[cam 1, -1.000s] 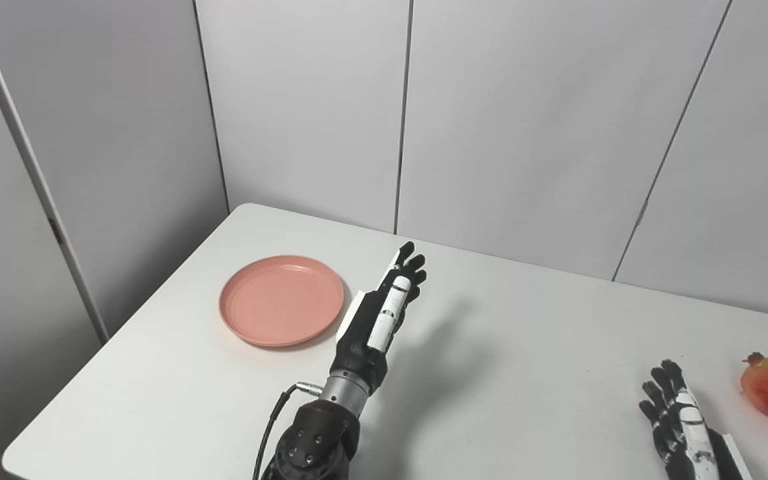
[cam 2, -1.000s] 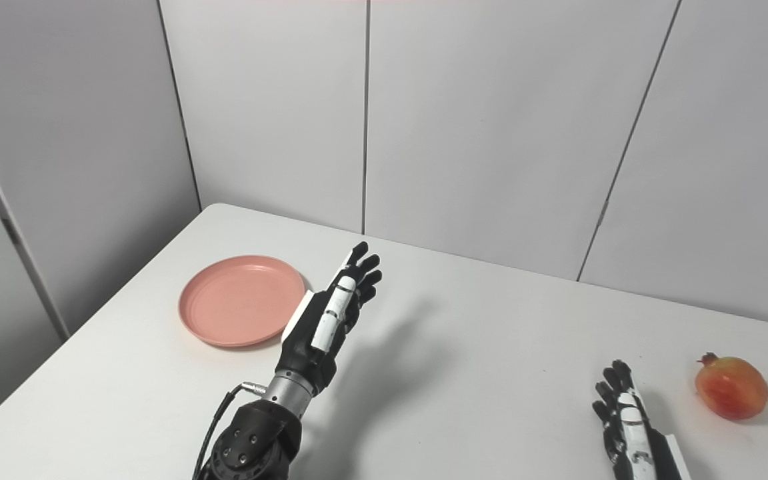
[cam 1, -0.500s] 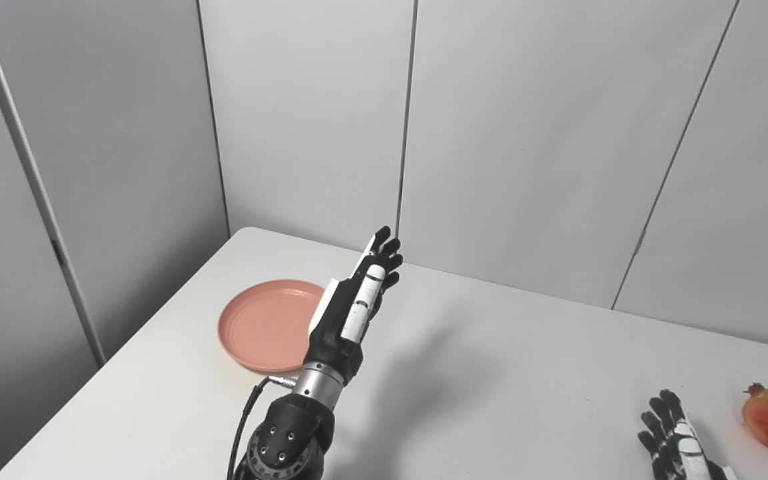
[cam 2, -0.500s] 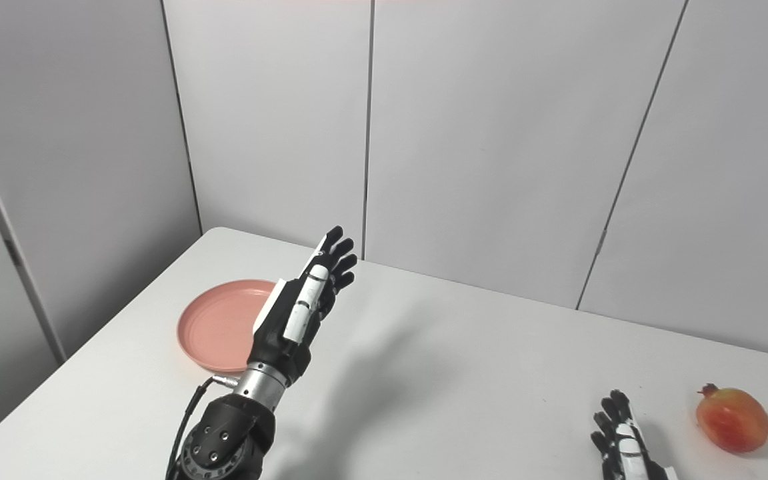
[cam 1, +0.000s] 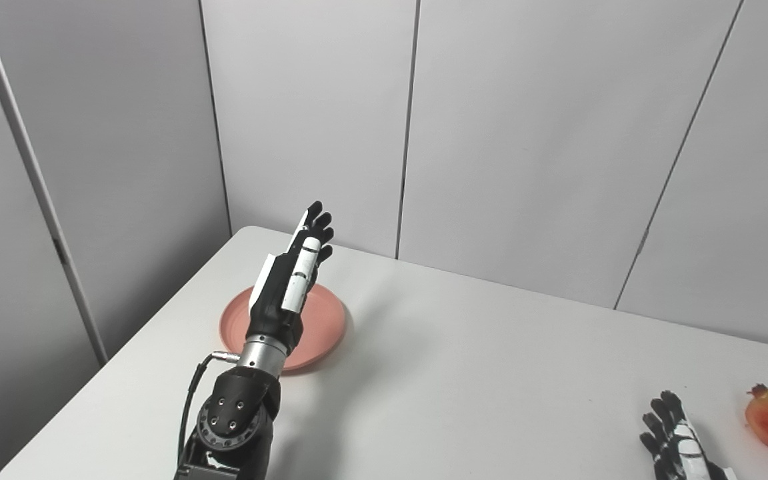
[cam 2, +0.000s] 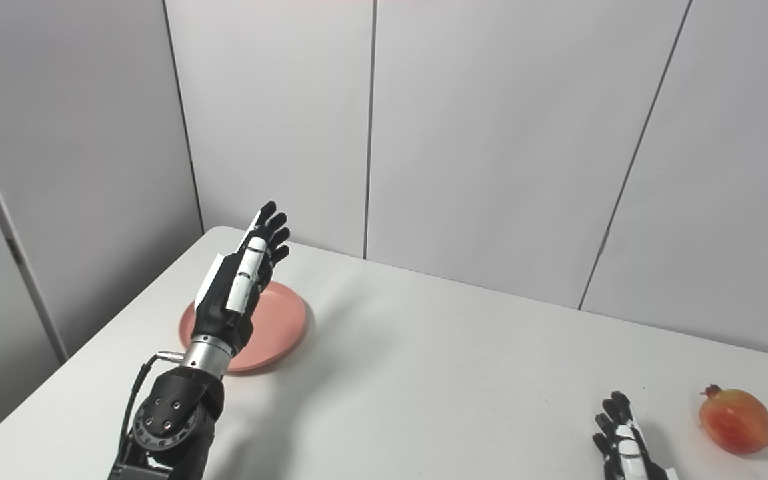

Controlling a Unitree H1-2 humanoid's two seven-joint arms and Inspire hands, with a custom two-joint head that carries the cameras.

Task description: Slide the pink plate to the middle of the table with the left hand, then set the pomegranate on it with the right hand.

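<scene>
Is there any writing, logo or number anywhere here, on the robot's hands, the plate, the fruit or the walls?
None: no readable text in either view.
The left hand has plain black and white parts, no lettering.
The right hand is partly cut off at the bottom edge; no marks show.
The pink plate, the pomegranate, the white table and the grey wall panels are all unmarked.

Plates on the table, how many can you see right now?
1. A pink plate lies near the table's far left corner, partly covered by the raised, open left hand. Nothing suggests another plate hidden behind the arm, though I cannot rule it out.
</scene>
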